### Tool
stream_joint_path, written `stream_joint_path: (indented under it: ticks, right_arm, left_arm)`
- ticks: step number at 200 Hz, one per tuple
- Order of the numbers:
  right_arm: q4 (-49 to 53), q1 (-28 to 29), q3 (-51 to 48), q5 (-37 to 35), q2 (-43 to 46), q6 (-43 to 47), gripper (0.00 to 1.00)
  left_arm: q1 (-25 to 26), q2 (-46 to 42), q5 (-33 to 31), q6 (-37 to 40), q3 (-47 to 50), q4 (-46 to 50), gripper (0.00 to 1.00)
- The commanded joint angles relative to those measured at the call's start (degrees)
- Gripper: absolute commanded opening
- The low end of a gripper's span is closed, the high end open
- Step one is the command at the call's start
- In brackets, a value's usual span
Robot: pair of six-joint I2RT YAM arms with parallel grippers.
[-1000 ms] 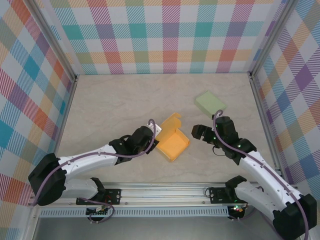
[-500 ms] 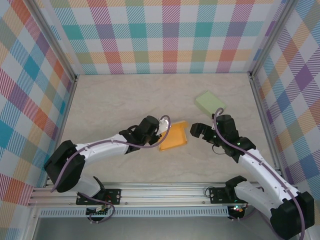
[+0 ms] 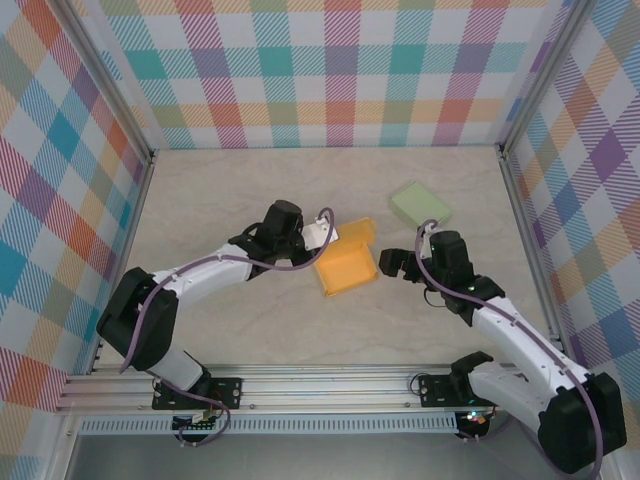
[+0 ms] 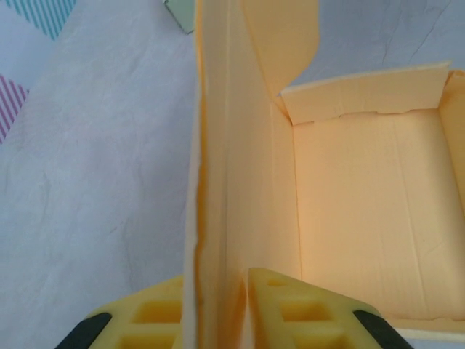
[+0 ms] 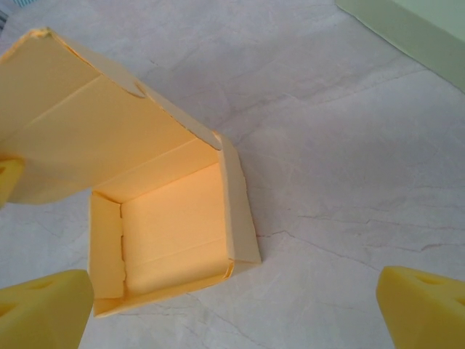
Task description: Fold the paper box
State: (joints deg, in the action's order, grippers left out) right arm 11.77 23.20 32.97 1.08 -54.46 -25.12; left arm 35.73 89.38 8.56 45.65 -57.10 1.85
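Note:
The orange paper box point(image 3: 348, 270) lies open-topped in the middle of the table, with its lid point(image 3: 353, 231) raised on the far side. My left gripper point(image 3: 322, 237) is shut on the lid's left edge. In the left wrist view the yellow fingers point(image 4: 290, 309) pinch the upright lid panel point(image 4: 218, 145), and the box's hollow inside point(image 4: 363, 218) lies to the right. My right gripper point(image 3: 395, 265) stands open just right of the box, apart from it. In the right wrist view the box point(image 5: 174, 233) sits ahead between the wide-spread fingertips point(image 5: 43, 309).
A pale green closed box point(image 3: 421, 204) rests at the back right, its corner point(image 5: 414, 29) visible in the right wrist view. Checked walls with metal posts enclose the table, and a metal rail point(image 3: 330, 385) runs along the near edge.
My left gripper has closed on the lid and moved up and away, lifting it upright; the box has turned and shifted a little. The right gripper has opened slightly wider in place.

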Motion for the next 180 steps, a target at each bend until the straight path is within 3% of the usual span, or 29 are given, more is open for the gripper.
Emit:
stream_joint_path:
  ticks: [1,19,30,50,79,121,145,180]
  right_arm:
    - [-5.7,-0.2,1.5,0.7,-2.6,5.5,0.98]
    - [-10.8,-0.2,1.0,2.2,-5.8,7.3,0.97]
    - [-13.0,-0.2,1.3,3.3,-8.0,8.4,0.95]
    - [-16.6,-0.2,2.1,5.8,-11.8,10.6,0.92]
    - [-21.7,-0.2,2.1,5.9,-15.5,11.2,0.88]
    - [-26.2,-0.2,3.0,8.1,-20.1,12.1,0.8]
    - [-28.8,-0.2,3.2,7.7,-22.3,12.8,0.78]
    - [-30.0,-0.2,5.0,8.7,-24.8,13.2,0.74]
  left_arm:
    - [-1.3,2.5,7.2,4.7,-4.8,3.4,0.36]
    - [-1.3,3.4,7.1,3.6,-7.7,6.5,0.77]
    - [-1.3,2.4,6.6,1.3,-8.1,7.3,0.84]
    - [-1.2,-2.2,1.7,-5.8,-4.4,3.4,0.83]
    - [-1.0,-10.7,-7.8,-22.0,3.0,0.8,0.74]
    - [1.2,-19.5,-14.1,-41.6,18.7,-8.8,0.69]
    - [3.1,-21.5,-17.5,-44.4,24.2,-15.9,0.67]
    - [5.3,-19.5,-18.6,-43.0,24.4,-19.0,0.6]
